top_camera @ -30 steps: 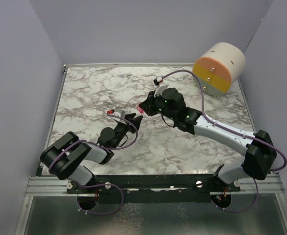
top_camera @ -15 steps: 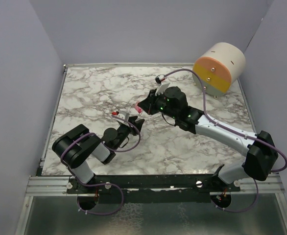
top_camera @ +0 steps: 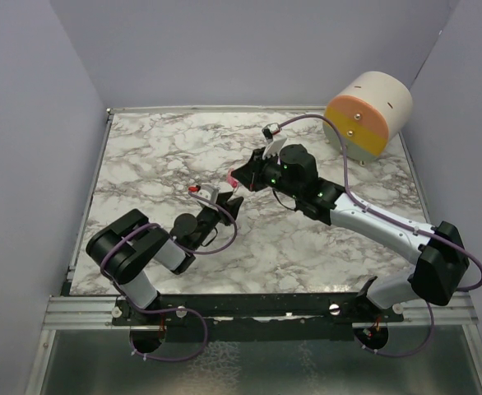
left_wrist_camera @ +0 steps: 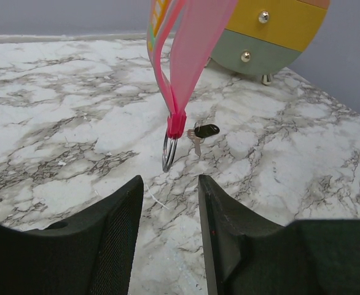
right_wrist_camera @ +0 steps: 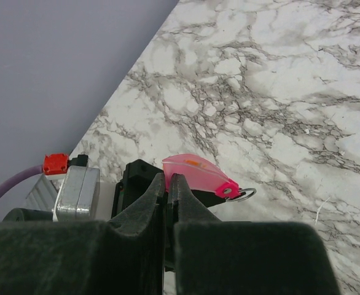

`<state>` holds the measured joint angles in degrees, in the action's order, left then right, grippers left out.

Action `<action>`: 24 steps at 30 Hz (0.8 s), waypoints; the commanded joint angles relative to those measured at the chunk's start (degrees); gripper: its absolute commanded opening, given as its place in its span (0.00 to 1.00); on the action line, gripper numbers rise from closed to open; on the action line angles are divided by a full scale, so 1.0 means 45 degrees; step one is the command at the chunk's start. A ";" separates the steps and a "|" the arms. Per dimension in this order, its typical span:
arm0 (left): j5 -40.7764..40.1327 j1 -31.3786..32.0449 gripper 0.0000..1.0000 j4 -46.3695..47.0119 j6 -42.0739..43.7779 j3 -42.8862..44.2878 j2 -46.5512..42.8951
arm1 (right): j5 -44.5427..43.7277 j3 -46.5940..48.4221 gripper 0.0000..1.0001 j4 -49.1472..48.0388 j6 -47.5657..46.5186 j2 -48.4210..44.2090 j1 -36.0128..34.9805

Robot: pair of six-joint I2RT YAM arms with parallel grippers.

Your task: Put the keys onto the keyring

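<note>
From my left gripper point(left_wrist_camera: 168, 184) the thing that matters hangs straight ahead: the metal ring of the keyring. The tiny dark key point(left_wrist_camera: 201, 132), with a black head and a short silvery shaft, rests flat on the white-and-grey marble table point(left_wrist_camera: 57, 123). It is beyond the fingertips and a little to their right side. This gripper stands about half open, with an empty gap between its two black fingers, so it holds nothing. My right gripper point(right_wrist_camera: 168, 184) is pressed closed on the slim bright pink strip keyring point(left_wrist_camera: 189, 55) and holds it from above. The long axis of the strip runs nearly vertical, and the small thin metal ring point(left_wrist_camera: 169, 150) is at the low end, pointing down to the table. The ring does not touch the marble. In the left wrist view the key only looks just beside the ring, on its right; it lies on the table well beyond and below it. They seem apart, not linked. The key is very small, but I read its head as turned to the right and its shaft as running back toward the left gripper, so its long axis is slanted across the gripper's line of approach. I judge that the left gripper is the free and better-placed one for the ring. It should close on the hanging ring just ahead, and then the right one should let go.
</note>
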<state>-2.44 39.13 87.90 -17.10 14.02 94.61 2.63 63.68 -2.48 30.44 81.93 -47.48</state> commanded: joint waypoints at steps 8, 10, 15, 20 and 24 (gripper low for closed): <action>-0.0288 0.0053 0.41 0.2870 0.0317 0.0154 -0.0793 | 0.0450 -0.0163 0.01 -0.0484 0.0190 -0.0371 0.0142; -0.0340 0.0058 0.41 0.2872 0.0353 0.0184 -0.0837 | 0.0469 -0.0219 0.01 -0.0474 0.0190 -0.0391 0.0142; -0.0488 0.0053 0.41 0.2883 0.0363 0.0315 -0.0803 | 0.0488 -0.0302 0.01 -0.0484 0.0190 -0.0405 0.0155; -0.0622 0.0053 0.40 0.2868 0.0397 0.0434 -0.0794 | 0.0508 -0.0415 0.01 -0.0503 0.0186 -0.0416 0.0165; -0.0747 0.0053 0.38 0.2872 0.0440 0.0506 -0.0698 | 0.0511 -0.0459 0.01 -0.0503 0.0157 -0.0468 0.0180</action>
<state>-4.14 39.13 88.07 -15.73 15.00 92.03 3.66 62.35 -3.09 30.87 81.73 -47.13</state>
